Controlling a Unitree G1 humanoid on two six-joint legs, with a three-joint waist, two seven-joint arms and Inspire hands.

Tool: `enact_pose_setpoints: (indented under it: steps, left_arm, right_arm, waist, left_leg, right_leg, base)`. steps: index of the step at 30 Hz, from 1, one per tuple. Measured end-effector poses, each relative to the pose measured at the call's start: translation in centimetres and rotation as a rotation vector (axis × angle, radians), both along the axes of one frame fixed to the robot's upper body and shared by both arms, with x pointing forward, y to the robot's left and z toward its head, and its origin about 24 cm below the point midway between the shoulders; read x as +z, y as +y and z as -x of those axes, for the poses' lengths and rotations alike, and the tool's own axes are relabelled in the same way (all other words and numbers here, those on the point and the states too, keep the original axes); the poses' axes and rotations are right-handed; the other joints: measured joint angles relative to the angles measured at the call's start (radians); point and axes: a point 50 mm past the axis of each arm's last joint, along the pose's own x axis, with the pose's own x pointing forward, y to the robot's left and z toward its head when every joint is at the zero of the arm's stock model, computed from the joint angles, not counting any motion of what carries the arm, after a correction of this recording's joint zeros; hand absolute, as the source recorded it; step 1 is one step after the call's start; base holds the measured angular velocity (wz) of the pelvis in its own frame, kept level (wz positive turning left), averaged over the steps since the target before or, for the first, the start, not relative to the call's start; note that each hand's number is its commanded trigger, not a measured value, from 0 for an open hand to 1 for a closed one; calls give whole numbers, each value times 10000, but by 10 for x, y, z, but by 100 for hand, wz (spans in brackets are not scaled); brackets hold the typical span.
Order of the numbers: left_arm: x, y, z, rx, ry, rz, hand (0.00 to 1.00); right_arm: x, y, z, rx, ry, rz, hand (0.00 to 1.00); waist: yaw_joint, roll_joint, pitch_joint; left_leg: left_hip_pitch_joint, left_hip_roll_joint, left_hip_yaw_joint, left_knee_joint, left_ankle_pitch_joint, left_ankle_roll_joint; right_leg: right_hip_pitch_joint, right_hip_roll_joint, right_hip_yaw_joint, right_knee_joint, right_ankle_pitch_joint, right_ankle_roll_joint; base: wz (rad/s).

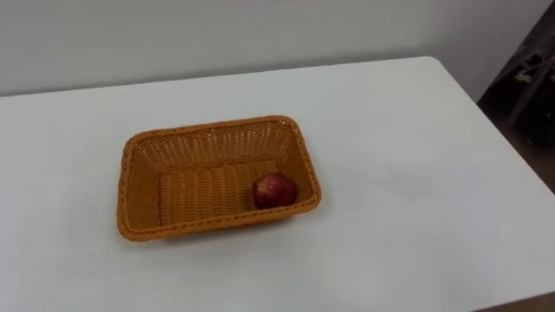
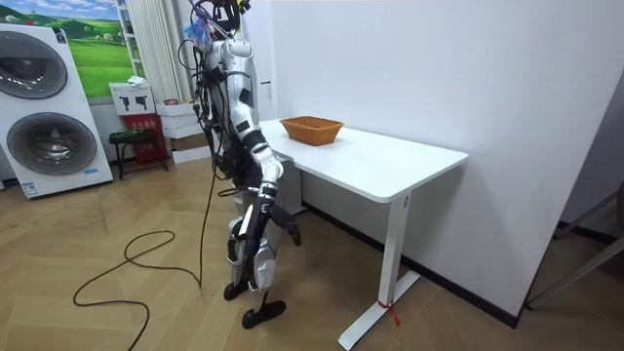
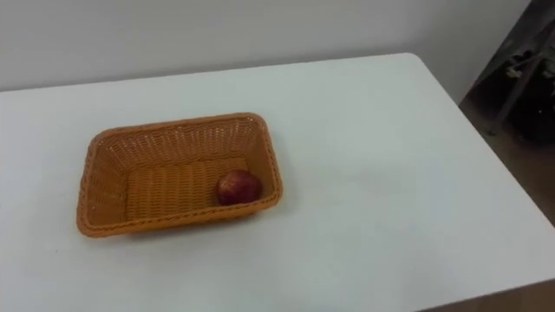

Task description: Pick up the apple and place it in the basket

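A dark red apple (image 1: 274,190) lies inside a woven orange basket (image 1: 212,126), in its near right corner against the wall. The basket stands on a white table (image 1: 416,173), a little left of the middle. In the room view the basket (image 2: 312,128) sits at the table's end nearest me, and I stand at that end facing it. My right arm hangs down beside my body, with the right hand (image 2: 291,230) low, below the tabletop and away from the basket.
The table's right edge (image 1: 512,147) drops off to dark floor with some dark gear at the far right. A pale wall runs behind the table. Washing machines (image 2: 44,107) and a dark stool (image 2: 136,136) stand behind me.
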Motion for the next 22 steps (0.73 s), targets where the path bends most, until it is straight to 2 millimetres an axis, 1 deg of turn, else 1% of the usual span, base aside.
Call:
enact_pose_setpoints:
  steps: [2,4,6,7,8,9,10,11,12,13,15,16,17,18,19,20,21,22]
  left_arm:
    - [-1,-1,2,75,105,66,0]
    - [-3,-3,5,215,275,191,0]
    - [-5,-5,9,241,634,405,0]
    - [-6,-6,9,251,679,454,0]
    - [-7,-8,8,255,772,588,0]
    - [-8,-10,10,273,911,700,0]
    - [-8,-10,11,245,1003,722,0]
    - [-9,-11,9,201,1085,740,0]
    - [-9,-12,8,51,1133,757,0]
    - [-10,-13,9,8,1201,783,0]
    - [-12,-17,9,-197,1414,892,0]
    - [-12,-19,9,-291,1483,938,0]
    - [-13,-19,9,-315,1488,964,0]
    - [-13,-20,7,-389,1492,1009,0]
    - [-13,-21,8,-428,1524,1058,0]
    - [-13,-22,9,-433,1556,1083,0]
    - [-14,-23,9,-536,1621,1122,0]
    - [-14,-24,8,-626,1650,1143,0]
  right_arm:
    - [-6,9,7,151,268,-469,0]
    - [-10,16,13,718,683,-891,0]
    - [-17,27,18,2382,1345,-1696,0]
    - [-18,30,19,2951,1514,-1933,0]
    - [-22,35,19,4201,1828,-2406,0]
    - [-24,38,17,5473,2000,-2766,0]
    - [-25,39,15,6120,2077,-2930,0]
    - [-28,43,15,7363,2318,-3354,0]
    - [-30,46,11,8476,2366,-3693,0]
    - [-32,47,9,9003,2369,-3849,0]
    - [-35,52,0,10719,2244,-4375,0]
    - [-37,54,-7,11419,2069,-4545,0]
    - [-38,56,-9,11767,2013,-4637,0]
    - [-39,58,-11,12466,1963,-4867,0]
    - [-40,60,-12,13130,1998,-5111,0]
    - [-40,61,-13,13405,2005,-5231,0]
    - [-41,63,-14,14064,2100,-5413,0]
    - [-41,64,-15,14364,2165,-5498,0]
  waist:
    - [28,16,8]
    - [40,32,15]
    - [167,50,20]
    - [222,52,21]
    - [277,66,24]
    - [346,98,26]
    - [424,118,31]
    - [546,132,47]
    - [621,153,45]
    - [718,173,44]
    - [900,254,50]
    - [989,295,72]
    - [1023,311,84]
    - [1065,334,103]
    - [1112,356,128]
    - [1137,365,127]
    - [1265,399,144]
    - [1312,413,160]
  left_leg:
    - [-5,-7,-3,35,-6,9]
    - [-8,-31,-30,53,-6,13]
    - [-18,-42,-57,59,-7,16]
    - [-16,-43,-54,59,-10,20]
    - [-4,-45,-56,56,-15,26]
    - [1,-47,-55,51,-22,34]
    - [2,-47,-52,45,-23,36]
    - [10,-45,-48,33,-22,36]
    - [40,-43,-49,41,-21,35]
    - [57,-43,-46,43,-22,35]
    - [161,-38,-44,10,-25,35]
    - [166,-36,-61,0,-30,30]
    - [166,-36,-74,-6,-31,30]
    - [166,-37,-103,-21,-32,29]
    - [178,-34,-129,-21,-54,25]
    - [180,-34,-131,-20,-66,26]
    - [162,-30,-127,-17,-95,21]
    - [157,-28,-125,-17,-102,20]
  right_leg:
    - [4,-10,10,4,-1,2]
    - [8,-26,16,-2,-18,25]
    - [-15,-32,13,-22,-35,38]
    - [-15,-31,23,-29,-35,39]
    - [-21,-34,22,-42,-38,43]
    - [-23,-39,20,-46,-40,46]
    - [-33,-37,34,-46,-40,46]
    - [-39,-37,27,-47,-39,45]
    - [-35,-42,-35,-47,-39,45]
    - [-29,-42,-53,-47,-39,44]
    - [36,-50,-137,-57,-39,45]
    - [53,-55,-180,-59,-39,45]
    - [60,-57,-205,-62,-39,45]
    - [92,-58,-242,-79,-40,45]
    - [155,-57,-290,-119,-40,46]
    - [182,-55,-293,-166,-41,47]
    - [176,-47,-279,-196,-40,46]
    - [172,-44,-274,-193,-40,46]
  base:
    - [0]
    - [2]
    - [0]
    - [0]
    - [0]
    - [0]
    - [0]
    - [0]
    - [0]
    - [0]
    - [0]
    - [4]
    - [6]
    - [11]
    - [11]
    - [3]
    - [0]
    - [-4]
